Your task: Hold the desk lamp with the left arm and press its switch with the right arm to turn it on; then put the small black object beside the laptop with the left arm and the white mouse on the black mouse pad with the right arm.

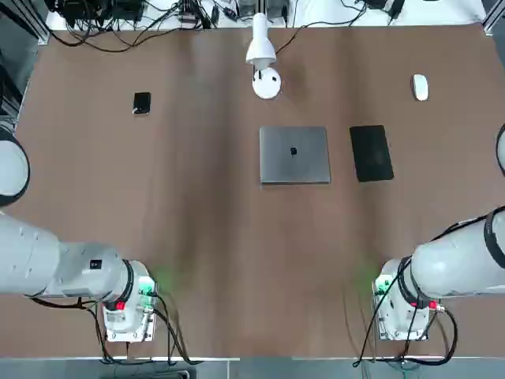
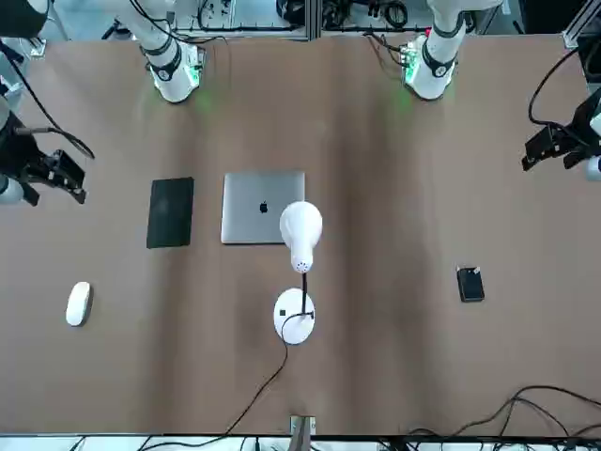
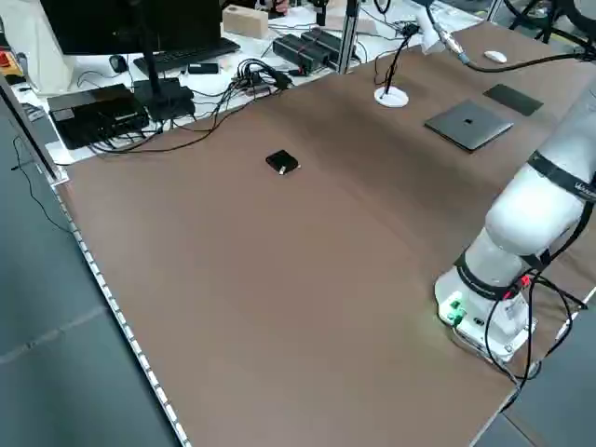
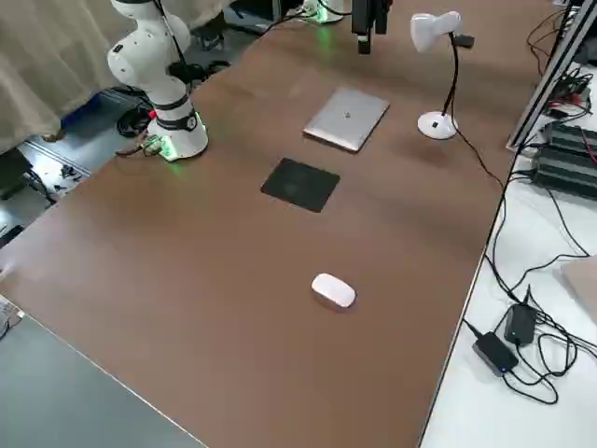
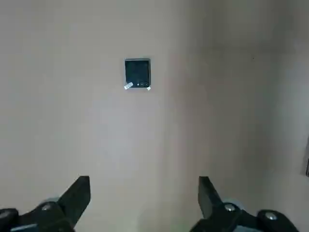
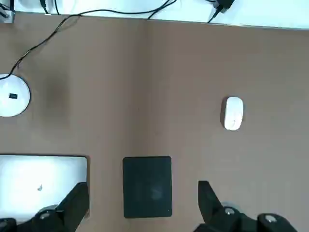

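The white desk lamp [image 1: 266,83] stands at the far middle of the table, its cone head [image 2: 300,228] leaning toward the grey laptop [image 1: 294,155]. The black mouse pad [image 1: 371,153] lies just right of the laptop. Farther back on the right rests the white mouse [image 1: 420,87]. The small black object [image 1: 142,103] sits alone at the far left. My left gripper [image 5: 143,198] hovers open, high over the table's left side, with the black object [image 5: 137,73] ahead of it. My right gripper [image 6: 143,200] hangs open above the right side, looking down on pad [image 6: 147,186] and mouse [image 6: 233,113]. Neither holds anything.
The lamp's black cord [image 2: 268,381] runs from its base to the table's far edge. Cables and power boxes [image 4: 560,159] crowd the strip beyond that edge. A monitor and keyboard [image 3: 182,51] stand off the far left corner. Both arm bases [image 1: 126,304] sit at the near edge.
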`<action>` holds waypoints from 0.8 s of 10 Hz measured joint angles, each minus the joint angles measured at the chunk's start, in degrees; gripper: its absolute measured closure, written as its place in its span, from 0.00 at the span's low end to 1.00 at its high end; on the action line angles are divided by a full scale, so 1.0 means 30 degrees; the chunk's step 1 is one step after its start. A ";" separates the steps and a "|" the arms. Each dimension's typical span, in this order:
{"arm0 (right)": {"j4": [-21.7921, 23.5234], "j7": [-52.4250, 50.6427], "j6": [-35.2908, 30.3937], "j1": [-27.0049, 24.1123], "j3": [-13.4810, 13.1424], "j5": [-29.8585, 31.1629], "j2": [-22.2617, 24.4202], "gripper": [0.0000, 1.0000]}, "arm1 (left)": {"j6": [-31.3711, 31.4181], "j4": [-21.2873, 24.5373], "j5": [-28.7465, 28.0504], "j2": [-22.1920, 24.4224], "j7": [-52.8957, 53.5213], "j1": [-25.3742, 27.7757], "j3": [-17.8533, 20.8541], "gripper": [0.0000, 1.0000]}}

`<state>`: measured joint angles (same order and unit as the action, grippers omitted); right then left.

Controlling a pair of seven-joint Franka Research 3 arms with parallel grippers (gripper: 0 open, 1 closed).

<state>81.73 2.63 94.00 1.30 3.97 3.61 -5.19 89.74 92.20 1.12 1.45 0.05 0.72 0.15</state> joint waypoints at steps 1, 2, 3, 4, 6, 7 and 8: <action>0.0000 0.0000 -0.0043 0.0000 0.0000 0.0000 0.0000 0.00 | -0.0001 0.0004 0.0000 0.0000 -0.0025 0.0000 0.0000 0.01; 0.0000 0.0000 -0.0066 0.0000 -0.0004 0.0000 0.0000 0.00 | -0.0001 0.0021 0.0000 -0.0001 -0.0041 0.0000 0.0000 0.01; 0.0000 0.0000 -0.0071 0.0000 -0.0013 0.0000 0.0000 0.00 | -0.0002 0.0031 0.0000 -0.0006 -0.0043 0.0001 0.0000 0.01; 0.0000 0.0000 -0.0073 0.0000 -0.0013 0.0000 0.0000 0.00 | -0.0001 0.0040 0.0000 -0.0035 -0.0021 0.0003 0.0012 0.01; 0.0001 0.0000 -0.0094 0.0002 -0.0011 0.0000 -0.0001 0.00 | 0.0372 0.0086 -0.0015 -0.0544 -0.0012 0.0022 0.0332 0.01; 0.0001 0.0001 -0.0163 0.0015 -0.0006 0.0000 -0.0001 0.00 | 0.0826 0.0105 -0.0015 -0.1097 0.0061 0.0031 0.0647 0.01; 0.0007 0.0001 -0.0260 0.0072 0.0007 -0.0002 -0.0015 0.00 | 0.1126 0.0083 -0.0005 -0.1764 0.0200 0.0006 0.0696 0.01</action>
<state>81.75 2.64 93.22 1.52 3.99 3.60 -5.24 93.12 92.45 1.11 -3.84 0.65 0.73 2.24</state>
